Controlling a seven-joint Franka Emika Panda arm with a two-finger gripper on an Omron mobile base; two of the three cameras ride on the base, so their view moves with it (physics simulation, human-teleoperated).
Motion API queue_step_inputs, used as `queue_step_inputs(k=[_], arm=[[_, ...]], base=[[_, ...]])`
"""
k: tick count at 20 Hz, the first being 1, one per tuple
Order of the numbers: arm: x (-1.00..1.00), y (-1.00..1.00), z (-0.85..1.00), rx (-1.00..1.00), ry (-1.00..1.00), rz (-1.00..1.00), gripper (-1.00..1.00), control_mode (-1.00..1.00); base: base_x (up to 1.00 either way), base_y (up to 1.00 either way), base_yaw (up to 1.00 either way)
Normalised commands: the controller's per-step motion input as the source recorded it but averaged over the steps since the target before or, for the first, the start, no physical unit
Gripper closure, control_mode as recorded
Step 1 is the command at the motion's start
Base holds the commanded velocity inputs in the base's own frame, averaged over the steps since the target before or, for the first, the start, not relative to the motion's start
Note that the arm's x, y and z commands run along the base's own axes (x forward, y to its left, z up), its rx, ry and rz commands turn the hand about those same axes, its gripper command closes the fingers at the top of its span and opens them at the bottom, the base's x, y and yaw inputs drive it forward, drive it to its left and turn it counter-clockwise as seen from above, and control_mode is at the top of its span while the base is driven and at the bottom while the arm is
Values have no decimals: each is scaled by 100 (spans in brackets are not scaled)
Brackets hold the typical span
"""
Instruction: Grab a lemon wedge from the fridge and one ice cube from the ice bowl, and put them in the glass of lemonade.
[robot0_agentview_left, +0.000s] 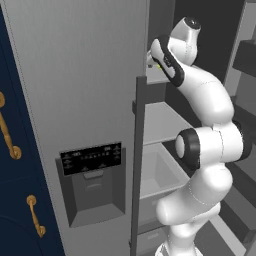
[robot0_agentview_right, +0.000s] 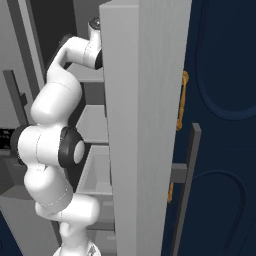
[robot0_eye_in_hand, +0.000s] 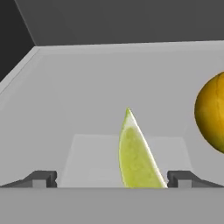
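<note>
The lemon wedge stands on its edge on a light grey shelf inside the fridge, a yellow-green sliver with its point up. My gripper is open, and the wedge sits between its two dark fingertips, nearer the right one. In the left base view the arm reaches past the door edge onto an upper shelf. The glass of lemonade and the ice bowl are out of view.
A round orange fruit lies just right of the wedge on the same shelf. The open fridge door stands close to the arm's right. Below are a lower shelf and a drawer. Navy cupboards flank the fridge.
</note>
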Motion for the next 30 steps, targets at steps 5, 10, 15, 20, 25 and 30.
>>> queue_step_inputs(k=[5, 10, 15, 20, 25, 30], arm=[[14, 1, -28, 0, -1, 0, -100, -100], [0, 0, 0, 0, 0, 0, 100, -100], [0, 0, 0, 0, 0, 0, 100, -100], [0, 0, 0, 0, 0, 0, 100, -100], [-31, 0, 0, 0, -8, 0, 100, -100], [-100, 0, 0, 1, -25, 0, 100, -100]], base=[[0, 0, 0], [0, 0, 0], [0, 0, 0], [0, 0, 0], [0, 0, 0], [0, 0, 0]])
